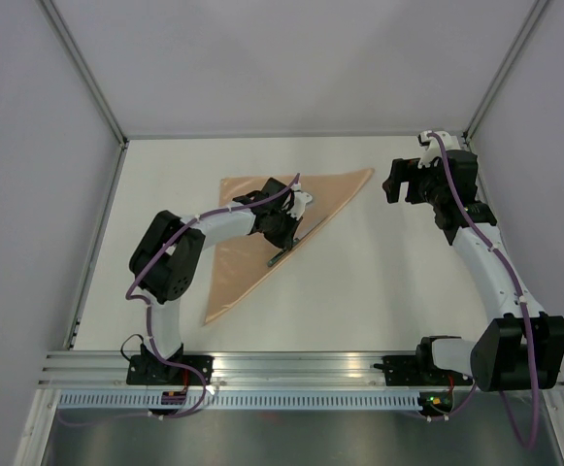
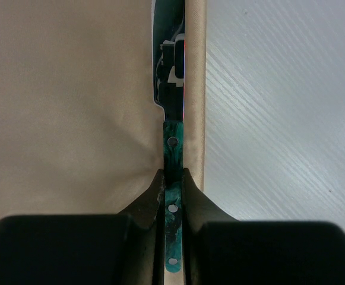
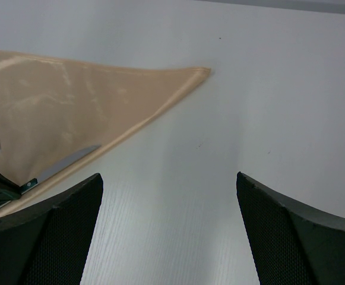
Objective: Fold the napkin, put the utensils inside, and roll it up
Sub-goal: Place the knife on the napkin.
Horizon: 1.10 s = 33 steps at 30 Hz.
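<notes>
The napkin (image 1: 235,260) lies flat on the table (image 1: 379,282), folded into a triangle. Its long folded edge runs from the far right corner down to the near left point, and its short edge lies along the far side.

The left gripper (image 1: 286,240) reaches over the middle of that long edge. Its jaws are clamped on the knife (image 1: 281,257), pinching the green handle. In the left wrist view the gripper (image 2: 172,178) grips the riveted handle from both sides, and the knife (image 2: 172,139) points straight away from the camera. It runs parallel to the folded edge and just inside it, over the napkin (image 2: 65,107), with the bare table (image 2: 279,119) to the right. The cloth puckers slightly beside the left fingertip. The blade seems to lie on the cloth, but I cannot tell whether it touches or sits just above.

The right gripper (image 1: 398,184) hangs over the far right of the table, well apart from the napkin and holding nothing. In its wrist view its jaws (image 3: 169,177) stand wide apart over bare table. That view also shows the far right corner of the napkin (image 3: 71,101) and the knife (image 3: 65,161) along the folded edge at the left.
</notes>
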### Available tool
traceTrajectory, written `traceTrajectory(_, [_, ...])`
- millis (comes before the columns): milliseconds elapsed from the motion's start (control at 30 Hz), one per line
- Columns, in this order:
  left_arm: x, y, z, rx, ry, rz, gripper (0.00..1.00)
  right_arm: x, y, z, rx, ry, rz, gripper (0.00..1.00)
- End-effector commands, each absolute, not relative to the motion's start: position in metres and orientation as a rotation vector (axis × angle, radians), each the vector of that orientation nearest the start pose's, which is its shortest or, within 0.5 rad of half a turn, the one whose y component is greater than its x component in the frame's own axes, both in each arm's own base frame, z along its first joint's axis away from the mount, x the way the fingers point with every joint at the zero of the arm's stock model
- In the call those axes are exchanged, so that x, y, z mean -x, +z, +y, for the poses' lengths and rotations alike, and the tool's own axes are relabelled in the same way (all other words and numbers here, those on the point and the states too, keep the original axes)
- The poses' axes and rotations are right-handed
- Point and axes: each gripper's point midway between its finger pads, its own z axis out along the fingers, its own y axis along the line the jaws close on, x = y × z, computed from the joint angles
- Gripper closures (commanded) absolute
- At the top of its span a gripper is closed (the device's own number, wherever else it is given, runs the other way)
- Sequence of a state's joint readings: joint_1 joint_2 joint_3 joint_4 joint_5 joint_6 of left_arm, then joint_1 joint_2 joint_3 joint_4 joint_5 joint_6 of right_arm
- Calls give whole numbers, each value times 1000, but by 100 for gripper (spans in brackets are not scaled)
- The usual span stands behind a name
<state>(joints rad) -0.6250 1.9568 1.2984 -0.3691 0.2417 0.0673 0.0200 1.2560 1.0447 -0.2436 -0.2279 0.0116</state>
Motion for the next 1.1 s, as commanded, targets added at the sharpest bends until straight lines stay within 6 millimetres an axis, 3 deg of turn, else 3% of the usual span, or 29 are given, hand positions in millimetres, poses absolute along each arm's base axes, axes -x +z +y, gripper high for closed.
traceTrajectory(0, [-339, 30, -301, -945, -549, 2451, 98, -397, 246, 48, 148, 237, 1973, 2])
traceTrajectory(467, [-339, 31, -301, -939, -554, 2456, 97, -397, 247, 48, 151, 241, 1971, 2])
traceTrajectory(1067, [-340, 41, -303, -926, -561, 2438, 74, -396, 248, 48, 151, 241, 1968, 2])
